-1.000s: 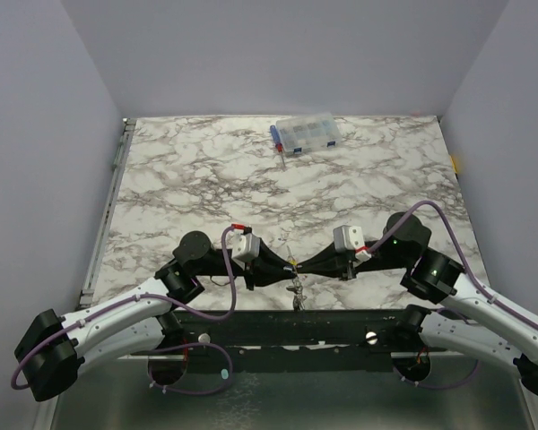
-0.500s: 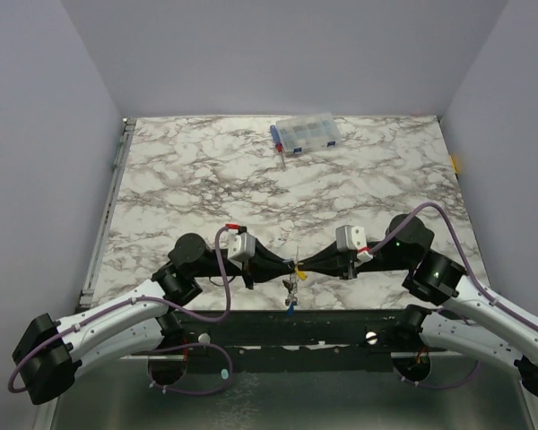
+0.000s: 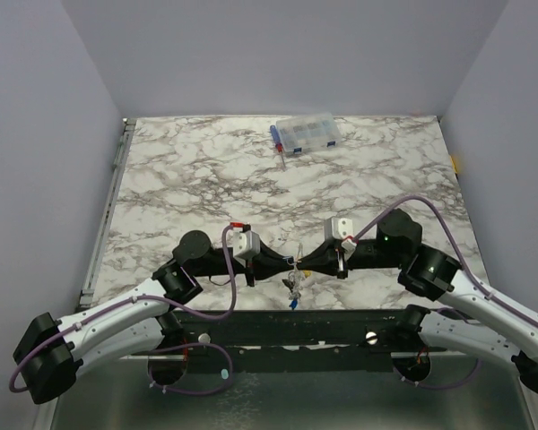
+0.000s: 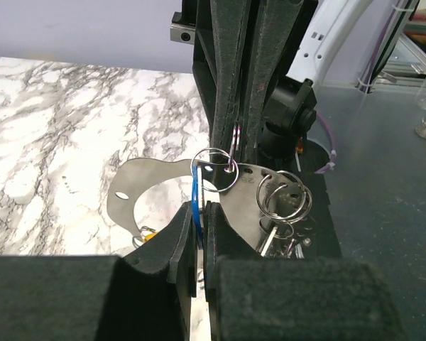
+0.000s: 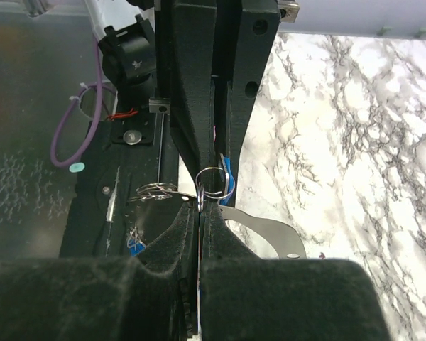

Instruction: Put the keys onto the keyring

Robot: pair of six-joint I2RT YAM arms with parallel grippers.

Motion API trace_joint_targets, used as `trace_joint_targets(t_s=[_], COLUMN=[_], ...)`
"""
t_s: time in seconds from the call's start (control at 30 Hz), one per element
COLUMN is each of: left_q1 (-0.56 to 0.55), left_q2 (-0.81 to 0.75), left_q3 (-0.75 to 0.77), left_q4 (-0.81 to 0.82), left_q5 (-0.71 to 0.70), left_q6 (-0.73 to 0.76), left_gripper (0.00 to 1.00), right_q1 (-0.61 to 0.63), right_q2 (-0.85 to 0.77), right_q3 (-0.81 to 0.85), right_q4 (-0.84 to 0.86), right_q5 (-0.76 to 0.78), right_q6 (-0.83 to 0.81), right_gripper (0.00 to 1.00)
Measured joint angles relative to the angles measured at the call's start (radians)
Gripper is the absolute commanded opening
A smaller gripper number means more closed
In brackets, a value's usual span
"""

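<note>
The keyring (image 4: 212,149) is pinched in the right gripper (image 5: 199,209), tip to tip with the left gripper (image 4: 200,213) clamping a blue key (image 4: 196,202).

You held the left arm (image 3: 117,316) and right arm (image 3: 493,309) well above the table, both reaching inward. The left gripper (image 3: 285,266) and right gripper (image 3: 302,263) faced each other tip to tip, each with its jaws pressed tight together.

Glossy metal keyring (image 4: 211,150); matt marbled table (image 3: 206,179).
</note>
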Motion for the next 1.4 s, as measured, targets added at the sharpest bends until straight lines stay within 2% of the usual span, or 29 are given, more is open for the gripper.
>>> trace_joint_targets(t_s=[0.13, 0.27, 0.3, 0.37, 0.43, 0.47, 0.9, 1.2, 1.4], left_q1=[0.002, 0.002, 0.002, 0.002, 0.002, 0.002, 0.005, -0.006, -0.006], left_q2=[0.004, 0.004, 0.004, 0.003, 0.003, 0.003, 0.013, 0.143, 0.272], left_q3=[0.004, 0.005, 0.006, 0.011, 0.021, 0.025, 0.152, 0.389, 0.616], left_q4=[-0.023, -0.037, -0.045, -0.056, -0.08, -0.093, -0.409, -0.63, -0.749], left_q5=[-0.008, -0.016, -0.019, -0.023, -0.039, -0.046, -0.207, -0.348, -0.452], left_q6=[0.011, 0.023, 0.026, 0.031, 0.04, 0.048, 0.232, 0.269, 0.213], left_gripper=[0.0, 0.0, 0.0, 0.0, 0.0, 0.0, 0.0, 0.0, 0.0], right_q1=[0.0, 0.0, 0.0, 0.0, 0.0, 0.0, 0.0, 0.0, 0.0], right_q2=[0.027, 0.036, 0.036, 0.035, 0.029, 0.022, -0.137, -0.239, -0.31], right_q3=[0.019, 0.02, 0.02, 0.02, 0.02, 0.02, 0.01, -0.081, -0.1], right_q4=[-0.025, -0.045, -0.048, -0.05, -0.051, -0.051, -0.029, -0.016, -0.008], right_q5=[0.001, 0.004, 0.006, 0.011, 0.019, 0.028, 0.163, 0.278, 0.364], right_q6=[0.011, 0.011, 0.011, 0.012, 0.019, 0.024, 0.052, 0.162, 0.241], right_gripper=[0.01, 0.08, 0.17, 0.45, 0.95, 0.99, 1.0, 1.0, 1.0])
